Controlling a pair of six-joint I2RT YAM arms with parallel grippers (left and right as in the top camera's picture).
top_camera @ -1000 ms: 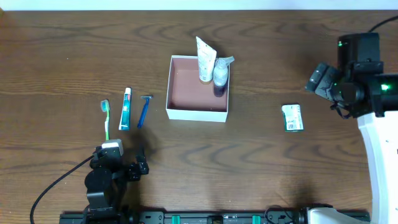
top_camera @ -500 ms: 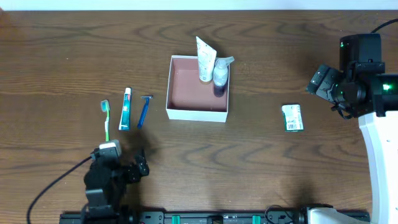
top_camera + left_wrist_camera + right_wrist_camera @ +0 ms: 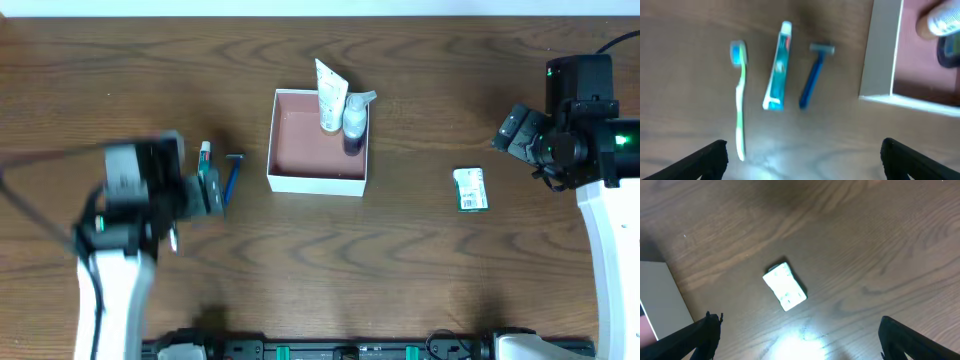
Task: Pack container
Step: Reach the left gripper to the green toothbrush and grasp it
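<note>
left fingers (image 3: 710,157) wide, empty by toothpaste (image 3: 778,67): centre, straddle its width, then pinch. right fingers (image 3: 700,335) also wide.

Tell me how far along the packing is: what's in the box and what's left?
Done: a white tube and a small bottle sit in the container. In hand: nothing; the left gripper hangs open over the toothbrush, toothpaste and razor, the right gripper open over the packet. Left: all four, on the table.
</note>
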